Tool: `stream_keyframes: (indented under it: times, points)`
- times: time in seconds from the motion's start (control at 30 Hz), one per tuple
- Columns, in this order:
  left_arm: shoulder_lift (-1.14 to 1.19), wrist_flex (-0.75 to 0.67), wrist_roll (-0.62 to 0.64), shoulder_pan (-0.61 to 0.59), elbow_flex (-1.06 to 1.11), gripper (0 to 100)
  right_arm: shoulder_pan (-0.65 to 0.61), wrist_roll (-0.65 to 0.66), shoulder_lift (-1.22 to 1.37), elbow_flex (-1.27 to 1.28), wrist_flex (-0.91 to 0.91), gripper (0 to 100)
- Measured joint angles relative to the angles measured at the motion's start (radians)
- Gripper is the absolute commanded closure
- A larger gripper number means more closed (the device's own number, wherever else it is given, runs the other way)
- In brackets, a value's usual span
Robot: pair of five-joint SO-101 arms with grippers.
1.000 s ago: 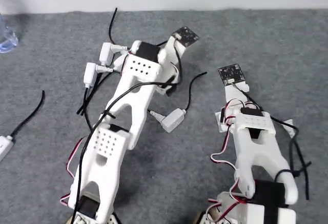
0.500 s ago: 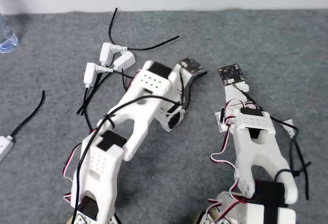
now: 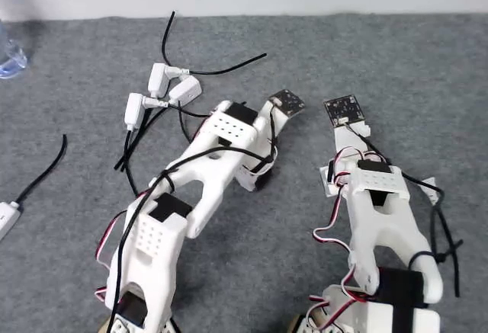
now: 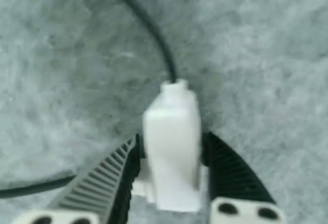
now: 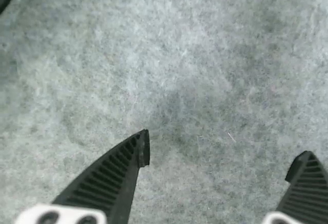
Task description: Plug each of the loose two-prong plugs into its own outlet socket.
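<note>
We'd swung L gripper [image 4: 171, 139] onto white plug [image 4: 171, 126], clamped betw. its jaws; R gripper [image 5: 224, 144] hung open, carpet [image 5: 179, 55] beneath its tips.

A white plug [image 4: 171, 131] on a black cord [image 4: 154, 34] sits gripped between the left tool's [image 4: 171, 142] fingers. Three more white connectors [image 3: 185, 89] lie clustered on the grey desk [image 3: 396, 66], their cords tangled. A fifth connector [image 3: 6, 217] lies well apart.

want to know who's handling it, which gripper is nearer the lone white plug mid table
Left. The left gripper is closed around the plug; the right gripper hangs open over the carpet, off to the side of it.
</note>
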Motion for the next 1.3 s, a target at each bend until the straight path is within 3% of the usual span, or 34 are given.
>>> stream_keyframes:
  times: [0.33, 0.63, 0.73, 0.9, 1.3]
  points:
    - [0.003, 0.054, -0.009, -0.103, -0.198, 99, 0.003, 0.0, 0.002, 0.0, 0.0, 58.6]
    - [0.009, 0.192, -0.307, -0.276, -0.486, 99, 0.003, 0.0, 0.002, 0.0, 0.0, 58.6]
    - [0.017, 0.192, -0.318, -0.292, -0.491, 97, 0.003, 0.0, 0.002, 0.0, 0.0, 58.6]
    - [0.06, 0.192, -0.319, -0.296, -0.5, 83, 0.003, 0.0, 0.002, 0.0, 0.0, 58.6]
    - [0.063, 0.216, -0.336, -0.299, -0.505, 83, 0.002, 0.0, 0.002, 0.0, 0.0, 58.6]
